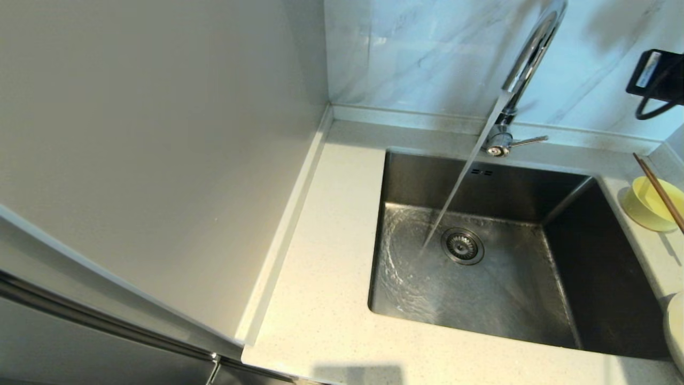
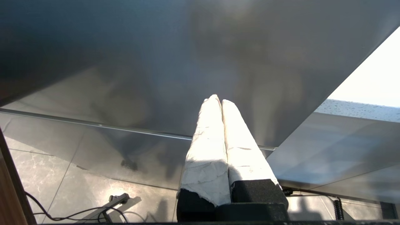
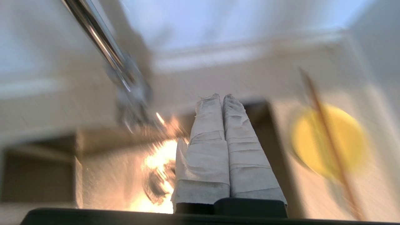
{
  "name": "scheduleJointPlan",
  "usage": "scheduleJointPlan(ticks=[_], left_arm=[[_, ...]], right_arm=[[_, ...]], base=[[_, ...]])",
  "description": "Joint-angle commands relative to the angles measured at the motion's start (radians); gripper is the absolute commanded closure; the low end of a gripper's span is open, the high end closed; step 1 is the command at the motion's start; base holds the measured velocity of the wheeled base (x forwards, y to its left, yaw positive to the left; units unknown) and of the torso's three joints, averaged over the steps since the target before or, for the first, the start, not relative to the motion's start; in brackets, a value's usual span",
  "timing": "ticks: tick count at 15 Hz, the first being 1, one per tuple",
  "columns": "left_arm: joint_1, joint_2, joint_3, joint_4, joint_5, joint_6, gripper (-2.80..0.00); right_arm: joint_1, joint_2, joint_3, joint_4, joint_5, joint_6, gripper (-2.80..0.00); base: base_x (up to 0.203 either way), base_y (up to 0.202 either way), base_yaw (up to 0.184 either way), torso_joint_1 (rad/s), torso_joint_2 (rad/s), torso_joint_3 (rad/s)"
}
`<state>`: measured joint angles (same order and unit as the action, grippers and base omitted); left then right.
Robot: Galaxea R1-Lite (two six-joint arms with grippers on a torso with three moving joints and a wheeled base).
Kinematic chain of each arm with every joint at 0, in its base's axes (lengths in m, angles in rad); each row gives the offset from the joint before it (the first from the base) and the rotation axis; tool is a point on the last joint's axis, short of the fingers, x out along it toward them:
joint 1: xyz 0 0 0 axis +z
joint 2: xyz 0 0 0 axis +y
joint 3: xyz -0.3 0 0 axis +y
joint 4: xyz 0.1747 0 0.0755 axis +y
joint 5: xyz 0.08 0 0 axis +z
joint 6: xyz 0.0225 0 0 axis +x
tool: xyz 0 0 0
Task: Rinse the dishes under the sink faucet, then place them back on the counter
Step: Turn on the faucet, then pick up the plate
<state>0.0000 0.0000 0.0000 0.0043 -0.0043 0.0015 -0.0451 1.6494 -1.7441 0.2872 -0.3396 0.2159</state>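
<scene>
The chrome faucet [image 1: 526, 59] is running; a stream of water [image 1: 459, 187] falls into the steel sink [image 1: 497, 299] just left of the drain strainer [image 1: 462, 246]. The pale-yellow bowl [image 1: 649, 206] stands on the counter [image 1: 320, 267] right of the sink, with the brown chopsticks [image 1: 660, 190] lying across it. An edge of the cream-white plate [image 1: 676, 331] shows at the lower right. My right gripper [image 3: 221, 96] hovers shut and empty above the sink, between the faucet [image 3: 103, 43] and the bowl [image 3: 328, 140]. My left gripper [image 2: 218, 99] is shut and empty, parked low beside a grey cabinet.
The faucet's lever handle [image 1: 529, 141] points right. A tall grey panel [image 1: 160, 133] walls off the counter's left side, and a marble wall [image 1: 427, 48] stands behind. A black part of my right arm [image 1: 657, 75] shows at the upper right. Cables lie on the floor [image 2: 78, 212].
</scene>
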Motion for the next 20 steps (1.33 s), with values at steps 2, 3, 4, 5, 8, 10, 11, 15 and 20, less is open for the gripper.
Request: scheduleJointPlan(ticks=[2,3,4,5,8,10,11,15,20], left_arm=[[0.000,0.000,0.000,0.000,0.000,0.000,0.00],[0.000,0.000,0.000,0.000,0.000,0.000,0.00],[0.000,0.000,0.000,0.000,0.000,0.000,0.00],[0.000,0.000,0.000,0.000,0.001,0.000,0.00],[0.000,0.000,0.000,0.000,0.000,0.000,0.00],[0.000,0.000,0.000,0.000,0.000,0.000,0.00],[0.000,0.000,0.000,0.000,0.000,0.000,0.00],[0.000,0.000,0.000,0.000,0.000,0.000,0.00],[0.000,0.000,0.000,0.000,0.000,0.000,0.00]], right_arm=[[-0.006,-0.256,0.165,0.175,0.000,-0.031,0.00],[-0.004,-0.332,0.239,0.244,0.001,-0.050,0.00],[-0.003,-0.399,0.315,0.300,0.001,-0.075,0.00],[-0.002,-0.458,0.404,0.345,-0.002,-0.103,0.00],[-0.006,-0.572,0.643,0.405,-0.010,-0.145,0.00],[-0.061,-0.605,0.744,0.419,-0.015,-0.148,0.00],[-0.088,-0.613,0.762,0.429,-0.009,-0.147,0.00],[-0.149,-0.584,0.758,0.444,0.044,-0.088,0.00],[-0.191,-0.511,0.776,0.420,0.089,-0.061,-2.80]], base=[[0.000,0.000,0.000,0.000,0.00,0.000],[0.000,0.000,0.000,0.000,0.00,0.000],[0.000,0.000,0.000,0.000,0.00,0.000],[0.000,0.000,0.000,0.000,0.00,0.000],[0.000,0.000,0.000,0.000,0.00,0.000],[0.000,0.000,0.000,0.000,0.00,0.000],[0.000,0.000,0.000,0.000,0.00,0.000],[0.000,0.000,0.000,0.000,0.00,0.000],[0.000,0.000,0.000,0.000,0.00,0.000]])
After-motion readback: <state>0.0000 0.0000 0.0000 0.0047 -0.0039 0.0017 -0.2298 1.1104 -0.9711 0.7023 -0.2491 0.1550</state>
